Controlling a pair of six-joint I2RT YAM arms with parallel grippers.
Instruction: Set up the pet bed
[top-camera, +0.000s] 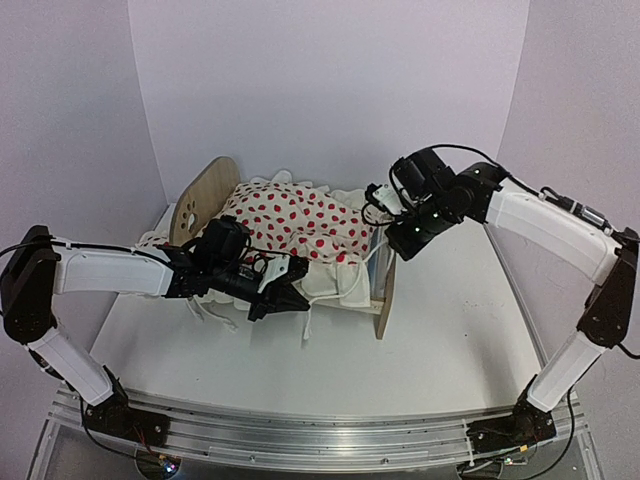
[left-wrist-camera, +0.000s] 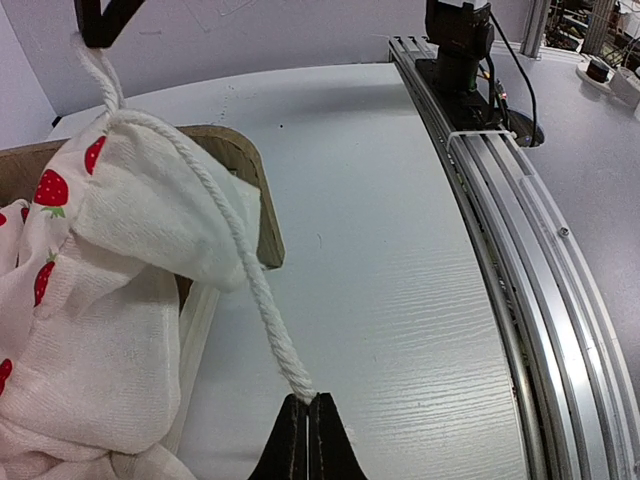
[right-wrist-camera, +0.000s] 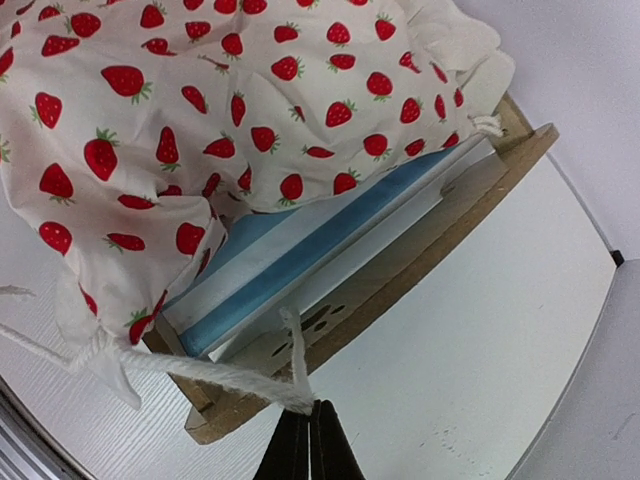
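Small light-wood bed (top-camera: 384, 298) stands upright on the white table (top-camera: 440, 340), toward the far side, long axis running left to right and slightly angled. Rounded headboard (top-camera: 204, 196) is at the left end, tall and upright. Lower footboard (right-wrist-camera: 420, 262) is at the right end, with a paw cut-out in it. Blue-and-white striped mattress (right-wrist-camera: 300, 262) lies flat inside the frame; only its foot-end strip shows, just inside the footboard. The rest of the mattress and most of the side rails are hidden under a strawberry-print blanket (top-camera: 300, 225) draped over the frame and hanging over the near side.
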